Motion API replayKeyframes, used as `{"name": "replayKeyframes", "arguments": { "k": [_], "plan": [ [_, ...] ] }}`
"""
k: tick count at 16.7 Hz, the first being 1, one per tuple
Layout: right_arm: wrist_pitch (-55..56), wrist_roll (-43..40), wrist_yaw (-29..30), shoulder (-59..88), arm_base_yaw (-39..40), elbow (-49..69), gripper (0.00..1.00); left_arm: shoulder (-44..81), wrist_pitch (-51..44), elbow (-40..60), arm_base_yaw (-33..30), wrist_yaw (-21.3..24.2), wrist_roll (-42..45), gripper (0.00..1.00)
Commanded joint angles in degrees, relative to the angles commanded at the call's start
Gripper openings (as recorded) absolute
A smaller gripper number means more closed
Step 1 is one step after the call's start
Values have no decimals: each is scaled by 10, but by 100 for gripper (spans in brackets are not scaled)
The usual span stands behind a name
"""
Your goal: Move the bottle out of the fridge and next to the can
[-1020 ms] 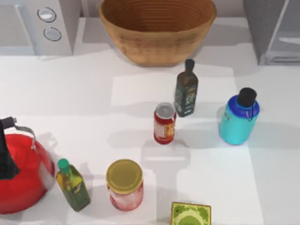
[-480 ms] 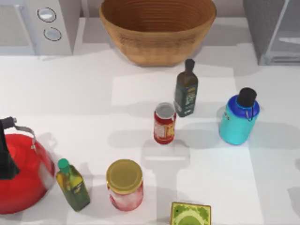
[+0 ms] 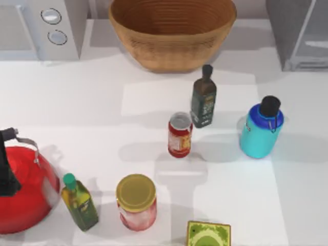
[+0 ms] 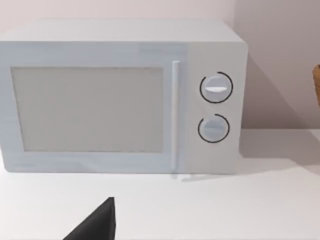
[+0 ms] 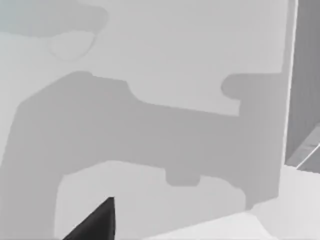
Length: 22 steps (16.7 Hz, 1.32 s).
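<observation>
The turquoise bottle [image 3: 260, 134] with its black cap stands upright on the white table [image 3: 102, 102], outside the fridge [image 3: 300, 31], which sits at the back right corner. The red can [image 3: 180, 135] stands upright near the middle, to the bottle's left with a clear gap between them. A dark part of my left gripper [image 4: 95, 225] shows in the left wrist view, facing the microwave [image 4: 120, 95]. A dark part of my right gripper [image 5: 95, 222] shows in the right wrist view above the bare table, with the fridge's grey side [image 5: 305, 90] beside it.
A dark green glass bottle [image 3: 203, 97] stands just behind the can. A wicker basket [image 3: 171, 54] is at the back centre, the microwave [image 3: 43, 28] at the back left. A red kettle [image 3: 23, 187], small oil bottle [image 3: 79, 202], yellow-lidded jar [image 3: 136, 202] and green box [image 3: 207, 236] line the front.
A faint shadow that lay at the table's right edge half a second ago is gone. The bottle, the can and the other objects have not moved.
</observation>
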Motion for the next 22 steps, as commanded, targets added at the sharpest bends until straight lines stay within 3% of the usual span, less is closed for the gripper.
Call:
{"name": "replayKeyframes", "arguments": {
  "k": [3, 6, 13, 17, 22],
  "plan": [
    [19, -122, -59, 125, -114, 32, 100, 0, 0, 0, 0, 0, 0, 100],
    [35, -191, -97, 195, -179, 50, 100, 0, 0, 0, 0, 0, 0, 100],
    [39, -205, -106, 210, -192, 52, 100, 0, 0, 0, 0, 0, 0, 100],
    [92, -144, -103, 212, -155, 52, 100, 0, 0, 0, 0, 0, 0, 100],
    [254, 50, -79, 214, -38, 48, 100, 0, 0, 0, 0, 0, 0, 100]
  ]
}}
